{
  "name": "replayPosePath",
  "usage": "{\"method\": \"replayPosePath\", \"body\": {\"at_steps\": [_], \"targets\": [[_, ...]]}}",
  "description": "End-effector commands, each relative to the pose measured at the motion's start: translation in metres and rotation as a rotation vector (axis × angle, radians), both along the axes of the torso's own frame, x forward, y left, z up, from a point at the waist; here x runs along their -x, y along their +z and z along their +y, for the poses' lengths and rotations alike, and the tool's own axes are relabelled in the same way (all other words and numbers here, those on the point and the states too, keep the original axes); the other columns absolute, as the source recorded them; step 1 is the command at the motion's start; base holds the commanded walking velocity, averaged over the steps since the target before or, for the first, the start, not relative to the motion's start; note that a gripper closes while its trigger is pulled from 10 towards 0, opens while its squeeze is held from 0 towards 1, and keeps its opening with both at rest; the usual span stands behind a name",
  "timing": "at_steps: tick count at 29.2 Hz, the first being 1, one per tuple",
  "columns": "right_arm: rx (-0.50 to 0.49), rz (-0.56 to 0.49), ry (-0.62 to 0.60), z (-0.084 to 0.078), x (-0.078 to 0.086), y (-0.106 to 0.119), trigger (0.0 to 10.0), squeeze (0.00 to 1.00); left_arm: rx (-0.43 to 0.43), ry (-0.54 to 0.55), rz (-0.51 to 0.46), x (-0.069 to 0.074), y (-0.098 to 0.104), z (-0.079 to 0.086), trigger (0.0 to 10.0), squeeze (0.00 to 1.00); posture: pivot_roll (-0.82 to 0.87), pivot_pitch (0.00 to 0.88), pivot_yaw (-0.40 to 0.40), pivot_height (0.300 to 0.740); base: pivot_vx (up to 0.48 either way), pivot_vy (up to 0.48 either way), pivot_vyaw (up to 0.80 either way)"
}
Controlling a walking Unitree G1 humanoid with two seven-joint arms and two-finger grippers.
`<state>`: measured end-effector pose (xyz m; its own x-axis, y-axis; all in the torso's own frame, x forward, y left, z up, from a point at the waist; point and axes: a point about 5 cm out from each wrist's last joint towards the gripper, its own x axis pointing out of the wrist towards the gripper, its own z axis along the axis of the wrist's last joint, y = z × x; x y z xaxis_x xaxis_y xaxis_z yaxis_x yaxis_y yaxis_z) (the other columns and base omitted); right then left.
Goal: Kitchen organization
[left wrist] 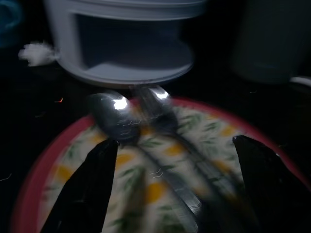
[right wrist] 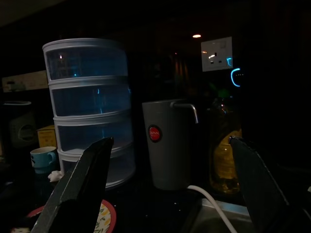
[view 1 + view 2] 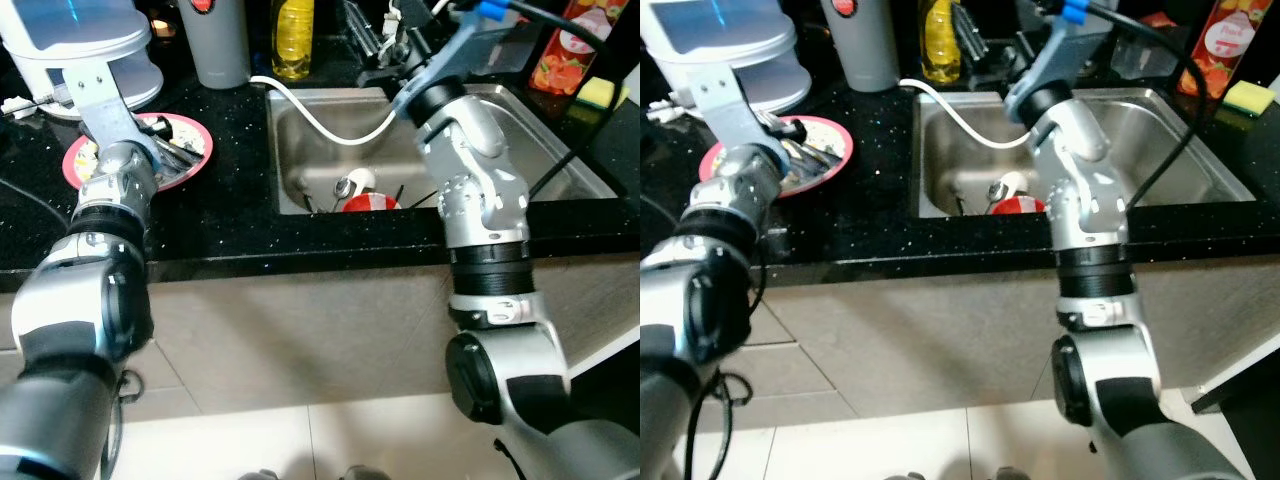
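A red-rimmed plate with a leaf pattern (image 3: 195,145) lies on the black counter left of the sink. A spoon (image 1: 114,119) and a fork (image 1: 158,109) rest side by side on it. My left gripper (image 1: 173,141) hovers low over the plate, open, its fingers (image 1: 87,184) straddling both utensils without touching them. My right gripper (image 2: 171,141) is raised over the back edge of the steel sink (image 3: 310,130), open and holding nothing. A red item (image 3: 370,203) and a white cup-like item (image 3: 355,182) lie in the sink's bottom.
A white tiered container (image 3: 80,50) stands behind the plate. A grey flask (image 3: 215,45) and a yellow bottle (image 3: 293,40) stand at the back. A white hose (image 3: 320,125) droops into the sink. A red carton (image 3: 565,50) and a yellow sponge (image 3: 598,93) sit at the far right.
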<state>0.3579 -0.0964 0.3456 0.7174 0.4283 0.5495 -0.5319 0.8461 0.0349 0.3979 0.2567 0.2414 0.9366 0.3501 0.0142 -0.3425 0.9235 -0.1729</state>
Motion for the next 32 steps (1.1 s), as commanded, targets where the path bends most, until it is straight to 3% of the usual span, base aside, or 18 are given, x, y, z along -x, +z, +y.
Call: {"method": "replayPosePath", "body": {"at_steps": [1,2,3,6,7,8,9,11,13,15,16,19,20,22,28,32], "targets": [[-0.010,0.016,0.007,-0.001,0.000,-0.004,10.0,0.00,0.031,0.016,-0.012,0.007,0.002,0.009,10.0,0.00,0.09,0.076,-0.021,0.740,0.000,0.000,0.00],[-0.015,0.024,0.009,-0.001,-0.001,-0.006,10.0,0.00,0.062,0.033,-0.035,0.017,-0.001,0.015,10.0,0.00,0.09,0.076,-0.021,0.740,0.000,0.000,0.00],[-0.015,0.024,0.009,-0.001,-0.001,-0.006,10.0,0.00,0.062,0.033,-0.035,0.017,-0.001,0.015,10.0,0.00,0.09,0.076,-0.021,0.740,0.000,0.000,0.00],[-0.024,0.059,0.016,-0.001,-0.002,-0.017,10.0,0.00,0.254,0.175,-0.129,0.072,-0.011,0.040,10.0,0.00,0.15,0.068,-0.043,0.740,0.000,0.000,0.00],[-0.024,0.059,0.016,-0.001,-0.002,-0.017,10.0,0.00,0.254,0.175,-0.129,0.072,-0.011,0.040,10.0,0.00,0.15,0.068,-0.043,0.740,0.000,0.000,0.00],[-0.024,0.070,0.023,0.000,-0.003,-0.021,10.0,0.00,0.405,0.168,-0.162,0.085,-0.019,0.041,10.0,0.00,0.17,0.065,-0.053,0.740,0.000,0.000,0.00],[-0.023,0.073,0.027,0.001,-0.003,-0.022,10.0,0.00,0.446,0.166,-0.165,0.086,-0.022,0.039,10.0,0.00,0.17,0.065,-0.053,0.740,0.000,0.000,0.00],[-0.023,0.075,0.030,0.002,-0.004,-0.022,10.0,0.00,0.469,0.168,-0.166,0.087,-0.024,0.039,10.0,0.00,0.18,0.060,-0.065,0.740,0.000,0.000,0.00],[-0.026,0.070,0.044,0.005,-0.004,-0.019,10.0,0.00,0.583,0.115,-0.116,0.082,-0.031,0.029,10.0,0.00,0.19,0.054,-0.069,0.740,0.000,0.000,0.00],[-0.026,0.070,0.044,0.005,-0.004,-0.019,10.0,0.00,0.583,0.115,-0.116,0.082,-0.031,0.029,10.0,0.00,0.19,0.054,-0.069,0.740,0.000,0.000,0.00],[-0.026,0.064,0.051,0.007,-0.004,-0.018,10.0,0.00,0.637,0.084,-0.115,0.080,-0.029,0.023,10.0,0.00,0.19,0.052,-0.069,0.740,0.000,0.000,0.00],[-0.027,0.059,0.055,0.008,-0.004,-0.016,10.0,0.00,0.681,0.067,-0.118,0.077,-0.026,0.019,10.0,0.00,0.18,0.049,-0.067,0.740,0.000,0.000,0.00],[-0.028,0.052,0.055,0.008,-0.003,-0.015,10.0,0.00,0.739,0.057,-0.103,0.074,-0.019,0.014,10.0,0.00,0.18,0.047,-0.064,0.740,0.000,0.000,0.00],[-0.028,0.051,0.052,0.007,-0.003,-0.015,10.0,0.00,0.761,0.053,-0.085,0.071,-0.017,0.013,10.0,0.00,0.17,0.046,-0.060,0.740,0.000,0.000,0.00],[-0.029,0.045,0.027,0.001,-0.002,-0.015,10.0,0.00,0.855,-0.029,-0.006,0.046,-0.011,0.004,10.0,0.00,0.15,0.043,-0.044,0.740,0.000,0.000,0.00],[-0.030,0.044,0.022,-0.001,-0.002,-0.015,10.0,0.00,0.912,-0.040,0.015,0.037,-0.013,0.005,10.0,0.00,0.14,0.044,-0.042,0.740,0.000,0.000,0.00]]}}
